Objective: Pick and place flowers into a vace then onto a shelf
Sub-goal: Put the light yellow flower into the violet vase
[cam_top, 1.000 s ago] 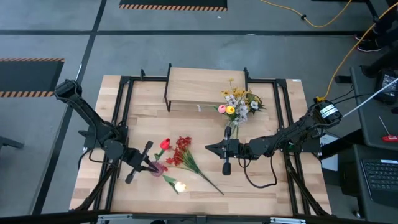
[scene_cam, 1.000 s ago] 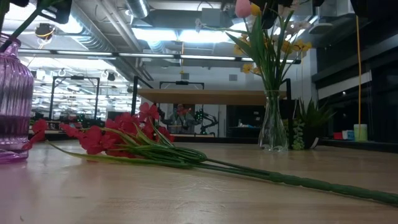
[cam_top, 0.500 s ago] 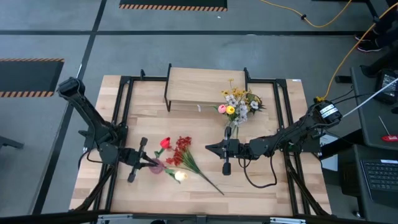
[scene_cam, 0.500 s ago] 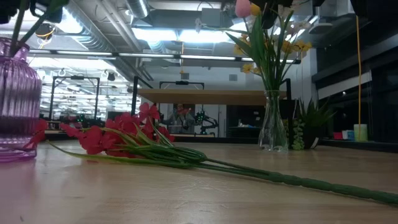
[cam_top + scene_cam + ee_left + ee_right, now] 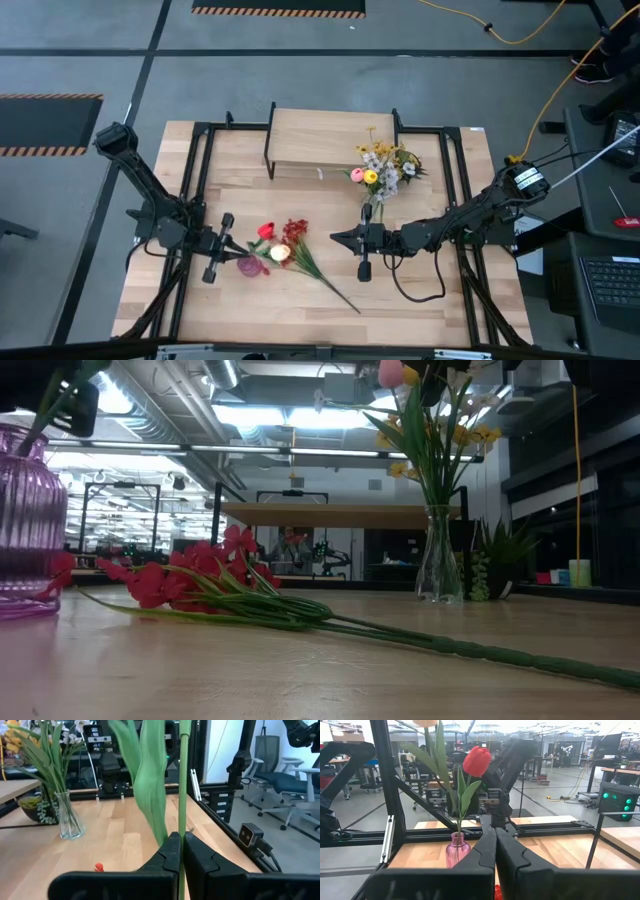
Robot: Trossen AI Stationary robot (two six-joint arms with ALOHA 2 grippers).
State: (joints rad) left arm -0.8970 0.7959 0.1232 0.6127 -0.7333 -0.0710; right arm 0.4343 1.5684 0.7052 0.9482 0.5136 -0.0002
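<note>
A pink ribbed vase (image 5: 250, 266) (image 5: 457, 851) stands on the table's near left with a red tulip (image 5: 266, 231) (image 5: 477, 761) in it. My left gripper (image 5: 238, 257) (image 5: 181, 836) is beside the vase, shut on the green stalk of a yellow tulip (image 5: 278, 253), which slants over the vase. A red berry spray (image 5: 293, 240) (image 5: 190, 580) lies flat on the table. A clear vase (image 5: 374, 207) (image 5: 438, 555) holding several flowers (image 5: 382, 165) stands before the shelf (image 5: 330, 138). My right gripper (image 5: 335, 238) (image 5: 495, 832) hovers shut and empty mid-table. My left gripper pinches the yellow tulip's stalk (image 5: 182, 810) between its two fingers, a little above the vase's mouth. The fingers lie level, come from the table's left and cross the stalk. The tulip stands steeply tilted, and its lower stalk (image 5: 35, 435) reaches down into the vase's neck.
Black metal frame rails (image 5: 200, 160) run along both sides of the table. The berry spray's long stalk (image 5: 335, 293) stretches toward the near edge. Bare wood lies along the near right.
My left gripper has moved toward the table's far left, turning at the wrist, with the yellow tulip still held. The tulip's bloom has swung from the near side up toward the far edge, so the stalk stands steeper over the pink vase.
</note>
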